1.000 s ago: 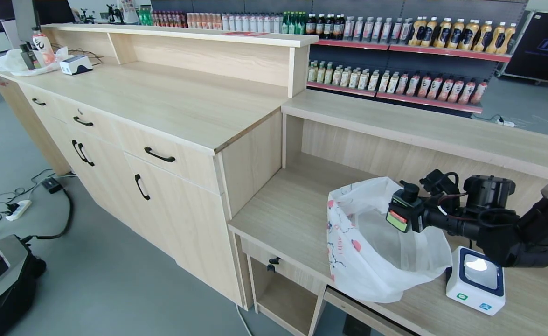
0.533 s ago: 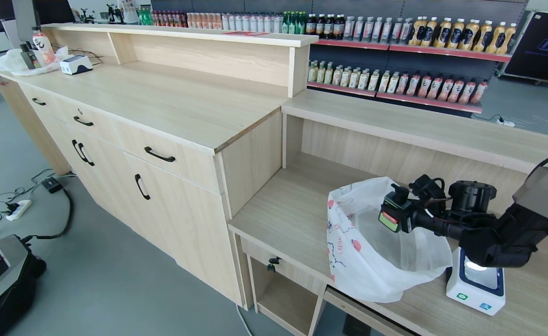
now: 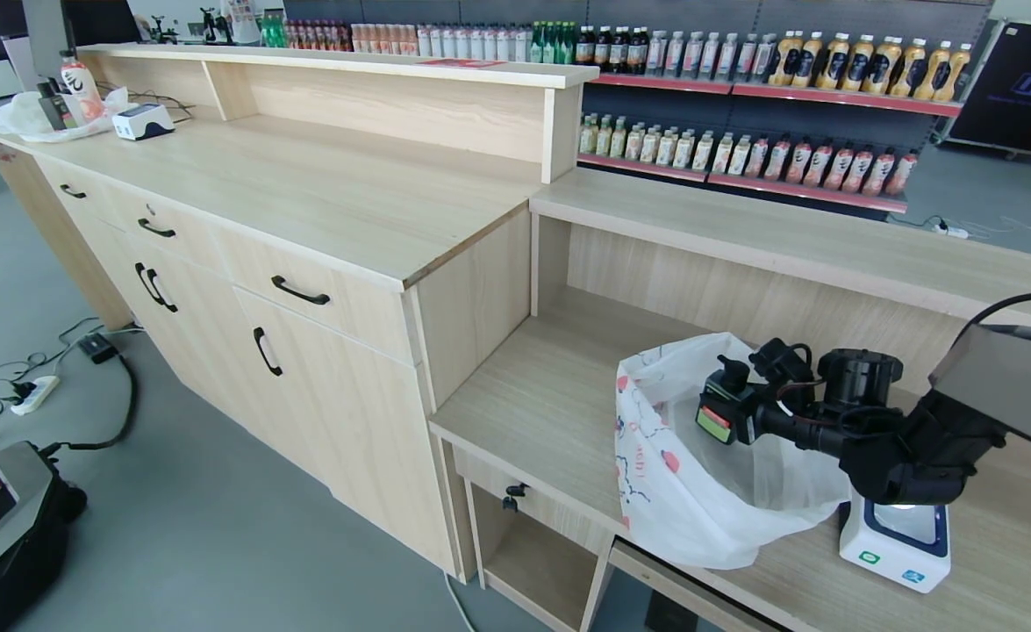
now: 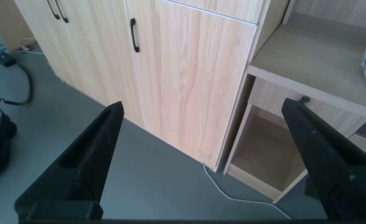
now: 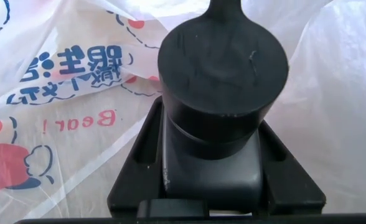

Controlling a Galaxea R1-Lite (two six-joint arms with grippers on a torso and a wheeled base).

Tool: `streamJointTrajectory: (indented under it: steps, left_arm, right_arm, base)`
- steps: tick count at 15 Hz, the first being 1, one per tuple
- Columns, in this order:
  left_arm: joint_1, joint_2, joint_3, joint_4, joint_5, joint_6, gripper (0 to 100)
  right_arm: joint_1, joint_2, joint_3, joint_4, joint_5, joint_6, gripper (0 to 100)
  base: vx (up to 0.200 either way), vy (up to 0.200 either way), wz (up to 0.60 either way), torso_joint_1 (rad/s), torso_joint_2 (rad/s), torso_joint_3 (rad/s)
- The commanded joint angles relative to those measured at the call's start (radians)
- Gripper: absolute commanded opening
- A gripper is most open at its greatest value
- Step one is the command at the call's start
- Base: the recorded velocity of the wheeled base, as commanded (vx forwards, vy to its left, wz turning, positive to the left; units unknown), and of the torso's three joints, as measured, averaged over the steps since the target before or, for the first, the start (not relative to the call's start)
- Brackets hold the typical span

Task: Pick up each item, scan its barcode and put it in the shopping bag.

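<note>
1. The left gripper (image 4: 201, 162) is held high above the floor in front of the cabinet doors. Its fingers are spread wide and hold nothing.
2. The scanner (image 3: 897, 549) stands at the front of the surface (image 3: 550, 395), just beside the shopping bag (image 3: 690, 500). The right arm passes directly above it, so a drop in the elbow could knock it towards the edge.
3. The bag's mouth gapes upward, but its thin walls are slack and it sits close to the front edge of the surface.
4. The right gripper (image 3: 726, 408) is clamped on a dark item (image 3: 715, 420) with a green and red label, and holds it over the bag's opening. In the right wrist view the item (image 5: 223, 68) hangs above the printed plastic.
5. Judged risks:
   - Released from this height, the item could strike the limp rim, fold it inward and roll out onto the surface or the floor.
   - Lowered carelessly, the fingers could snag the plastic and drag the bag.
6. Shelves of bottles (image 3: 743, 158) line the room behind.
</note>
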Motion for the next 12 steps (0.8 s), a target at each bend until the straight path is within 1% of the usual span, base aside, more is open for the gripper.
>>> streamJointTrajectory:
  steps: [1, 12]
  left_arm:
    - [0.000, 0.000, 0.000, 0.000, 0.000, 0.000, 100]
    - [0.000, 0.000, 0.000, 0.000, 0.000, 0.000, 100]
  right_arm:
    - [0.002, 0.011, -0.003, 0.000, 0.000, 0.001, 0]
    - [0.002, 0.054, -0.010, -0.003, 0.000, 0.001, 0]
  base:
    - [0.000, 0.000, 0.00, 0.000, 0.00, 0.000]
    - [0.000, 0.000, 0.00, 0.000, 0.00, 0.000]
